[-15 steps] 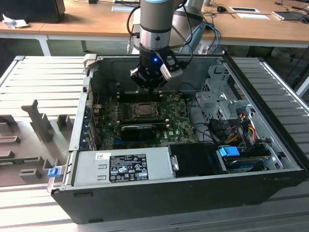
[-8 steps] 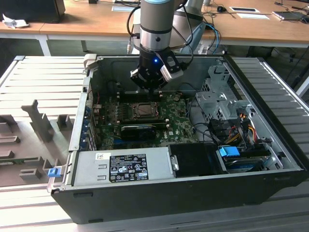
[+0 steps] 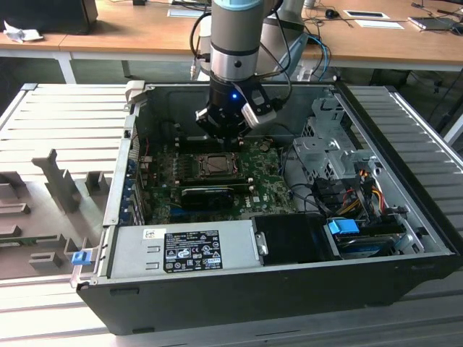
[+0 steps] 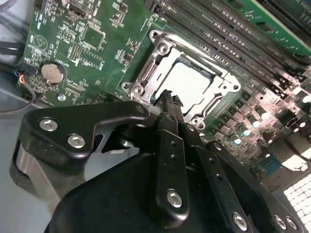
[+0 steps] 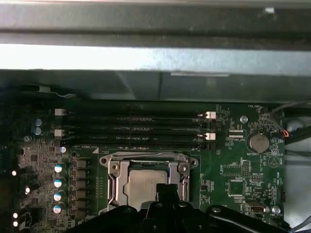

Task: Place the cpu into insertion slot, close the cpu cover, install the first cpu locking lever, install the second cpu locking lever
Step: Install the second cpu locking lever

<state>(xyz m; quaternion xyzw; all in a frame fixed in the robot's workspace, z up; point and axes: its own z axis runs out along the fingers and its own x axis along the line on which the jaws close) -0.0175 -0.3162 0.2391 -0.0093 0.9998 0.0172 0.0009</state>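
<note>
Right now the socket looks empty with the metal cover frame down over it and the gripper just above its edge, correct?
Not quite: the socket is not empty. In both wrist views the cpu already sits in the insertion slot, its pale face showing through the window of the cpu cover. The rest holds: the cover frame lies over it and the gripper hangs at its edge.
</note>
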